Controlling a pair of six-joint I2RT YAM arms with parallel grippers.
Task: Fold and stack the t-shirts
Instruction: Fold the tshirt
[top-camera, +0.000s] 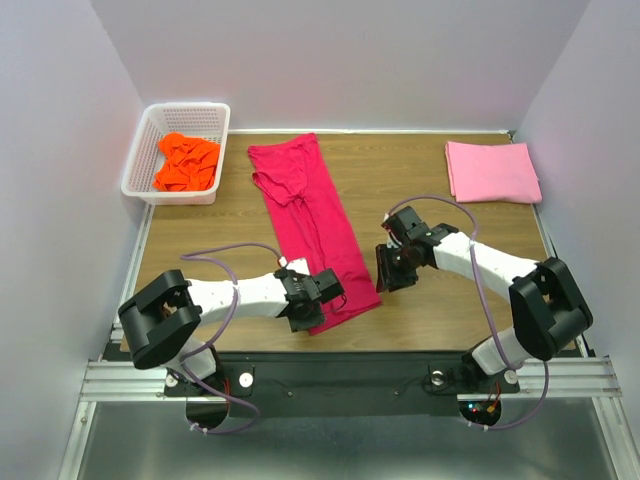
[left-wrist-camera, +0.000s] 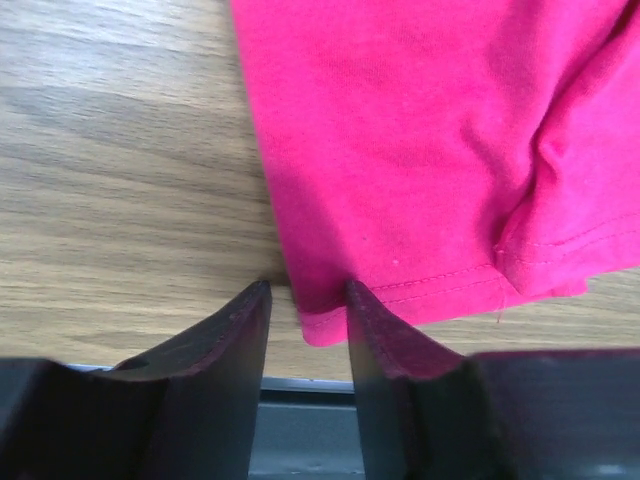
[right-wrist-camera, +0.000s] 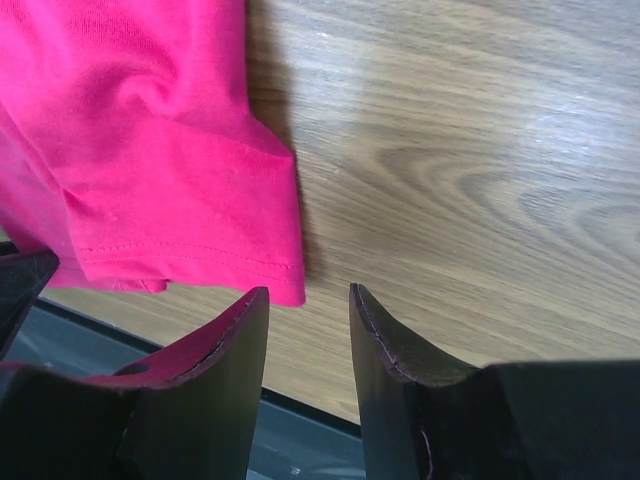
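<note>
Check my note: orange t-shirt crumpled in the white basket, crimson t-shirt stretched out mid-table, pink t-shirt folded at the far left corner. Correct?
One slip: the pink t-shirt lies folded at the far right corner, not the far left, as the top external view shows. The rest stands: orange t-shirt crumpled in the white basket, crimson t-shirt stretched out mid-table.

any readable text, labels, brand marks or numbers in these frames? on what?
None readable. The crimson t-shirt, pink t-shirt, orange t-shirt and white lattice basket are plain; no lettering shows on the left arm, right arm or wooden table.
</note>
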